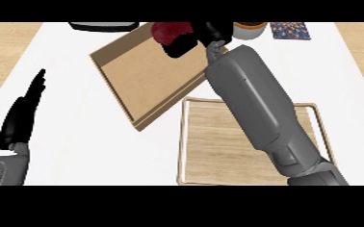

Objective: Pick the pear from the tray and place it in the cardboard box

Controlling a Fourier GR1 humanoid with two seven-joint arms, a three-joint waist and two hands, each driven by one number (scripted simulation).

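The dark red pear is at the far corner of the flat cardboard box, which lies askew at the counter's upper middle. My right hand is curled round the pear from its right side, and black fingers hide part of the fruit. My right forearm stretches from the lower right across the light wooden tray, which holds nothing I can see. I cannot tell whether the pear touches the box floor. At the left edge my left hand rests open, fingers pointing up.
A dark flat object lies at the counter's far edge, left of the box. Behind the right hand stand a round container with an orange rim and a patterned dark packet. White countertop shows between the left hand and the box.
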